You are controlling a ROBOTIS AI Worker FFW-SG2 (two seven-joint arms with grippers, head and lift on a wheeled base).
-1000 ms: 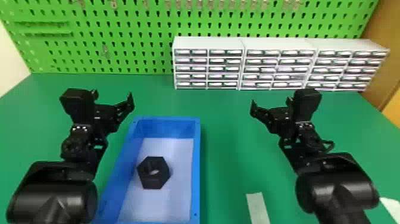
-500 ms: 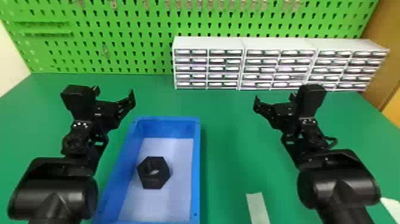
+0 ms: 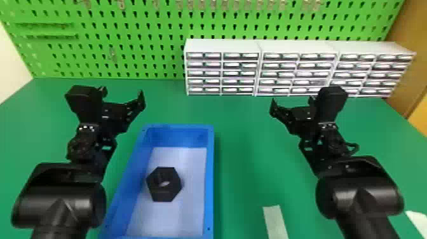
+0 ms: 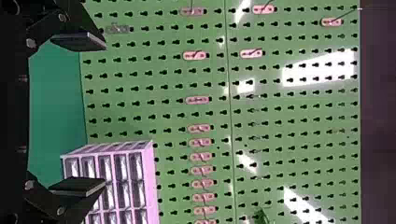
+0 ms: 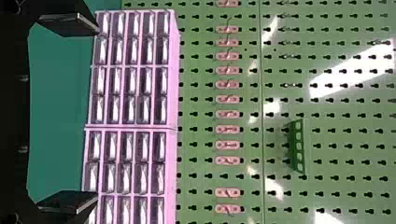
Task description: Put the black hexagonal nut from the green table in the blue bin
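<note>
Nut (image 3: 163, 192) lies in the bin (image 3: 210, 178), probably stiff, hardly fragile and perhaps slick, its weight hard to judge, best gripped across two opposite flats, while the left gripper (image 4: 104, 114) and right gripper (image 5: 97, 114) hang open and empty.

Setting: a workshop or a lab; which one cannot be told.
Wall: a green pegboard (image 3: 141, 31) is punched with rows of slots and fitted with small hooks (image 4: 194, 55).
Storage: white drawer cabinets (image 3: 222, 45) are lined up against it.
Work surface: a green table (image 3: 244, 152) is set below.
</note>
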